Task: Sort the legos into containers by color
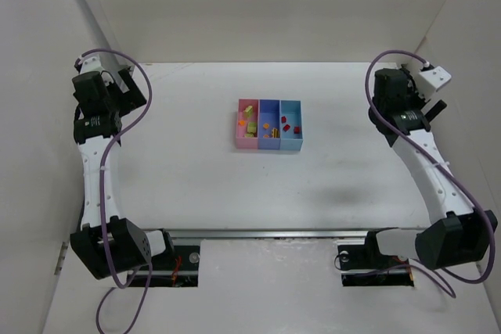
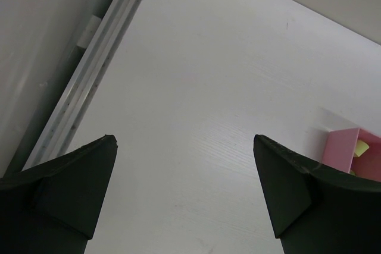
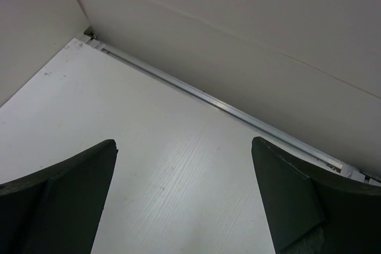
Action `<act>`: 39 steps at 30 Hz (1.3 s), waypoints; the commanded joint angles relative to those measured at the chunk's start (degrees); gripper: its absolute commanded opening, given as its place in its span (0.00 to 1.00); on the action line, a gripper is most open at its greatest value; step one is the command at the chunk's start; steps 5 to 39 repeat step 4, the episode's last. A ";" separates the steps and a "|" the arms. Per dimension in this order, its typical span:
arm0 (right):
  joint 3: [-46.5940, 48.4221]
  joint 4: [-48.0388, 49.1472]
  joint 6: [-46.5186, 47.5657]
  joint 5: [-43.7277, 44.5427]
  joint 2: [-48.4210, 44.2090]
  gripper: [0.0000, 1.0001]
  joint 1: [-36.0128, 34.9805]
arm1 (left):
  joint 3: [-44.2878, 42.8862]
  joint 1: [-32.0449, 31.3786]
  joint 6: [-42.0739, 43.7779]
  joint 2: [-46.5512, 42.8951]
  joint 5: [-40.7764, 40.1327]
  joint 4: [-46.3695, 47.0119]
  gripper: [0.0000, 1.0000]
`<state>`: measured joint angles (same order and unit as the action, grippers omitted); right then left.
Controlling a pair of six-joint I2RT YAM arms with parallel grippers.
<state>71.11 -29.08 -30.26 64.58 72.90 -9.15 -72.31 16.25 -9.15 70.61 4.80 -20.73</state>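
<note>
Seemingly the sorting is at or near its close: no brick shows loose on the table [image 1: 188, 177], and all the legos I can find lie inside the tray [image 1: 268, 149] of three joined bins at the middle of the table, well apart from both arms. The pink bin [image 1: 246, 147] holds a yellow-green clump [image 1: 252, 125] with a small orange-red bit [image 1: 239, 122] beside it and a pale yellow piece nearer the far wall. The blue-violet bin [image 1: 270, 148] has a couple of orange bits [image 1: 267, 126], and the light blue bin [image 1: 292, 147] has the red bricks [image 1: 288, 127]. The left gripper [image 2: 184, 140] hangs out by the left side of the table, its jaws spread wide with nothing between them but bare table, and a corner of the pink bin shows at the right edge of its wrist view. The right gripper [image 3: 183, 141] is out at the right side, likewise wide open and empty, looking toward the wall and a metal rail [image 3: 208, 99]. My reading is that the step in hand is a rest or a check rather than a pick. If the orange-red bit in the pink bin counts as misplaced, which is too small to tell, the next move would call for the left arm to swing inward over the tray, narrow its jaws to fit within the bin walls, and come down on the bit without nudging the clump
</note>
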 commanded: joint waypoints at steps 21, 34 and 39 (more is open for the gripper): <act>2.28 1.40 0.91 0.46 -3.03 1.00 -0.61 | 0.59 0.27 -0.96 -1.97 1.27 2.10 0.99; 2.28 1.40 0.91 0.46 -3.03 1.00 -0.61 | 0.59 0.27 -0.96 -1.97 1.27 2.10 0.99; 2.28 1.40 0.91 0.46 -3.03 1.00 -0.61 | 0.59 0.27 -0.96 -1.97 1.27 2.10 0.99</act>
